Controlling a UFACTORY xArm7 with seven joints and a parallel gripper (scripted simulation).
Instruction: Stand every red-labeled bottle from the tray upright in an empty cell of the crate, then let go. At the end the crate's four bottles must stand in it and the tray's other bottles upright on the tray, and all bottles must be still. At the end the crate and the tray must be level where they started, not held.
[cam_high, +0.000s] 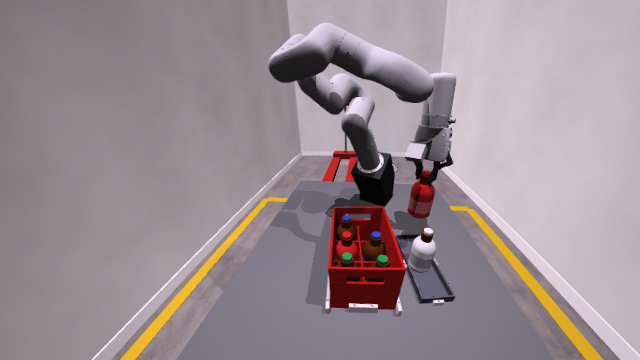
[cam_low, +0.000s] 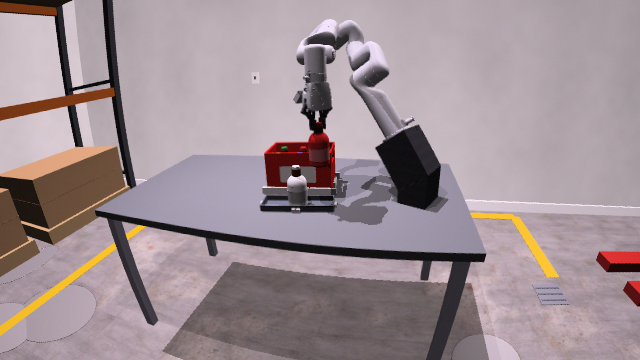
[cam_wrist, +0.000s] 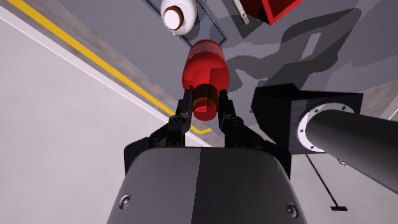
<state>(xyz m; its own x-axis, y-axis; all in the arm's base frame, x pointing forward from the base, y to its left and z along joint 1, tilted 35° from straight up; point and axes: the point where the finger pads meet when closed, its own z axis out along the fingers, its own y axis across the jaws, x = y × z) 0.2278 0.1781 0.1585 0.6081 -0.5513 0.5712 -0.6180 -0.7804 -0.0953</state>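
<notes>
My gripper (cam_high: 426, 172) is shut on the neck of a red-labeled bottle (cam_high: 421, 197) with a red cap. The bottle hangs upright in the air, beyond the far end of the dark tray (cam_high: 430, 280) and to the right of the red crate (cam_high: 365, 255). In the wrist view the bottle (cam_wrist: 206, 70) hangs between the fingers. A white-labeled bottle (cam_high: 422, 250) with a white cap stands upright on the tray. The crate holds several upright bottles with blue and green caps, and one red-labeled bottle (cam_high: 346, 245) on its left side. The back right cell looks empty.
The arm's black base block (cam_high: 374, 182) stands on the table just behind the crate. The table edge and a wall lie to the right of the tray. Shelving with cardboard boxes (cam_low: 60, 180) stands off the table to one side.
</notes>
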